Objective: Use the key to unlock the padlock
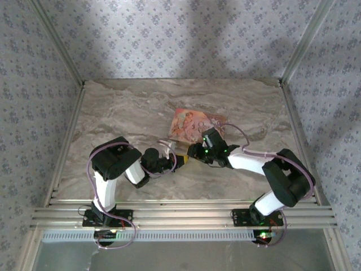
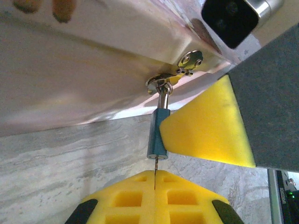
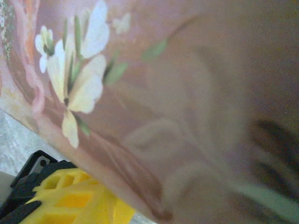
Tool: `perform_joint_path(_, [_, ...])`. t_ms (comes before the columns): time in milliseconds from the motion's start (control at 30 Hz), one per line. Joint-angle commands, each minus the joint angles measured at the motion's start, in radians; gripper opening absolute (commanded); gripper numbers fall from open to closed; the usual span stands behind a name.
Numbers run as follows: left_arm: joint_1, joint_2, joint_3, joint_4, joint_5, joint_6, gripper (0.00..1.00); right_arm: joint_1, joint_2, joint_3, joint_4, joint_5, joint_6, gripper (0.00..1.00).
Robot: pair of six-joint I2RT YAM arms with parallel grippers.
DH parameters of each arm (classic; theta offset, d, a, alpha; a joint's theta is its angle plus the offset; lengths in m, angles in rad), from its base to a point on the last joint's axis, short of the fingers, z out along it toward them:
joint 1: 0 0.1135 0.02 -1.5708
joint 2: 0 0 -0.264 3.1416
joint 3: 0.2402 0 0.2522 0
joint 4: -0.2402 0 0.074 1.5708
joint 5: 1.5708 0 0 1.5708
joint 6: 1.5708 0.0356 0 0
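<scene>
A tiny dark blue-green padlock (image 2: 158, 135) hangs from the metal hasp (image 2: 162, 84) on the front of the pink floral box (image 1: 194, 125). My left gripper (image 2: 154, 173) is shut on the key (image 2: 155, 164). Only the key's thin blade shows, running from the closed yellow pads up into the bottom of the padlock. One yellow finger (image 2: 205, 126) of my right gripper (image 1: 192, 151) presses against the padlock's right side; its other finger is hidden. In the right wrist view the box lid (image 3: 187, 93) is very close and blurred, with one of the right gripper's own yellow fingers (image 3: 70, 198) at the lower left.
The box sits mid-table on the marble-patterned top (image 1: 130, 107). Both grippers meet at its near edge, tips almost touching. Patterned walls enclose the table on three sides. The aluminium rail (image 1: 180, 214) with the arm bases runs along the near edge.
</scene>
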Motion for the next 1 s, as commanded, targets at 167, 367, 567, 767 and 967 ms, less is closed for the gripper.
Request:
perform_joint_path(167, [0.004, 0.033, 0.006, 0.005, -0.025, -0.006, 0.0, 0.037, -0.064, -0.065, 0.041, 0.136, 0.145, 0.49])
perform_joint_path(367, [0.004, 0.033, 0.017, 0.005, -0.011, -0.022, 0.0, 0.088, -0.042, -0.106, 0.176, 0.215, 0.25, 0.5])
perform_joint_path(567, [0.004, 0.032, 0.023, 0.005, -0.008, -0.03, 0.0, 0.141, -0.029, -0.132, 0.247, 0.279, 0.299, 0.5])
perform_joint_path(767, [0.002, 0.028, 0.024, 0.005, -0.005, -0.033, 0.0, 0.14, 0.006, -0.122, 0.242, 0.289, 0.325, 0.51])
perform_joint_path(967, [0.004, 0.023, 0.016, 0.005, -0.006, -0.031, 0.0, 0.115, 0.035, -0.089, 0.215, 0.268, 0.327, 0.51])
